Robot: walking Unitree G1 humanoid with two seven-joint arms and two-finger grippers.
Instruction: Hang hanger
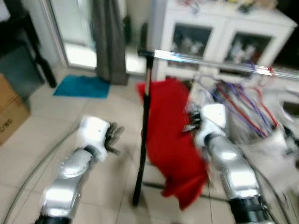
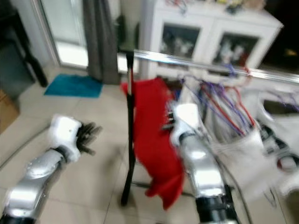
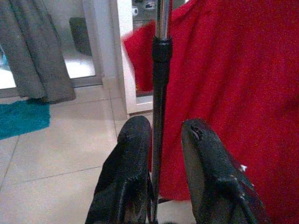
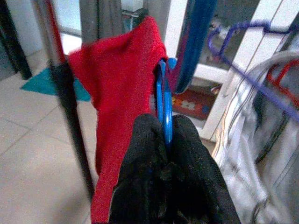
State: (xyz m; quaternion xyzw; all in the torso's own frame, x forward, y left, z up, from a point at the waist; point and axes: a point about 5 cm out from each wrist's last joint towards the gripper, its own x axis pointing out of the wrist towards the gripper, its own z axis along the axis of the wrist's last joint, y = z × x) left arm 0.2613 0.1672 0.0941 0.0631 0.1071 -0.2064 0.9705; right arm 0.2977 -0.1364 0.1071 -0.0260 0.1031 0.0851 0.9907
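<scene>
My right hand (image 4: 164, 154) pinches the blue hanger (image 4: 163, 100) carrying the red cloth (image 1: 170, 135), so I'd lift its hook over the rail (image 1: 205, 59) beyond, keeping my left hand (image 3: 161, 175), fingers parted short of the pole (image 1: 144, 126), from bumping it.

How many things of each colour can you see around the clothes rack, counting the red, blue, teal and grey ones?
Red: at least 2, the red garment and a red hanger
Blue: 1, the blue hanger, pinched by the right end effector
Teal: 1, the teal mat
Grey: 1, the grey curtain
Total: at least 5
</scene>
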